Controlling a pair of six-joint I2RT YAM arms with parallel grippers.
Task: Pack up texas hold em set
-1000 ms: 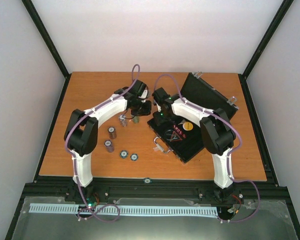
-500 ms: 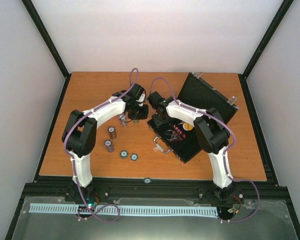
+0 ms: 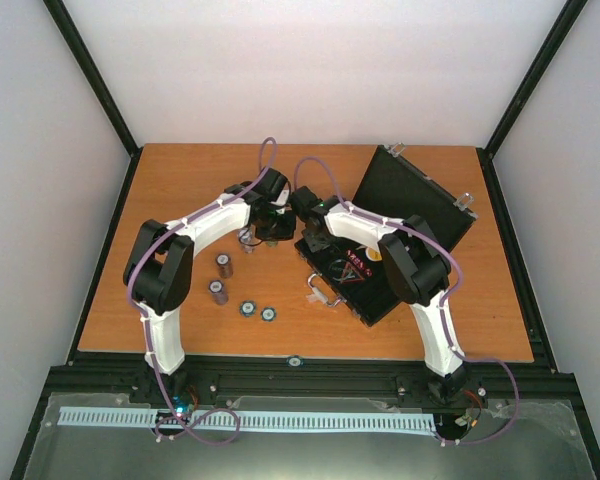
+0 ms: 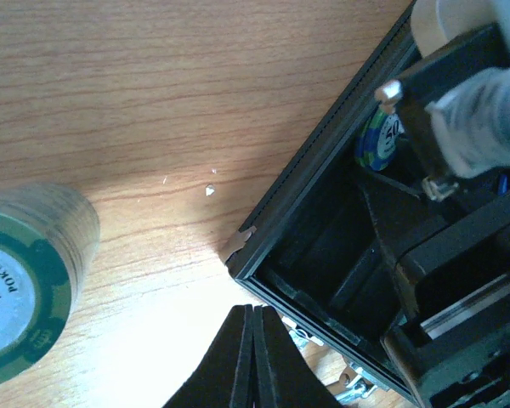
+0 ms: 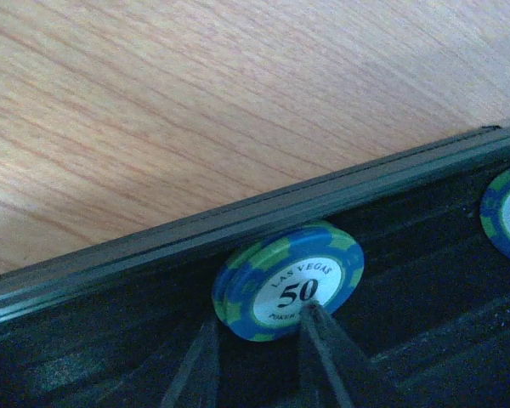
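Right fingers (image 5: 325, 365) closing on 50 chip (image 5: 291, 280) inside case (image 5: 238, 223) | left fingers (image 4: 238, 374) pressed together

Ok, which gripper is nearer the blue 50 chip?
Right. The right gripper is closing on the 50 chip inside the case; the left gripper sits shut outside the case corner, above the table.

I am driving a robot test cell in a lab, not a home or shop. Plain white walls (image 3: 320, 70) box in the wooden worktop (image 3: 180, 190), with black frame posts (image 3: 95, 85) at the corners. Two arms (image 3: 205, 222) are bolted to a black rail (image 3: 310, 378), trailing purple cables (image 3: 269, 150).
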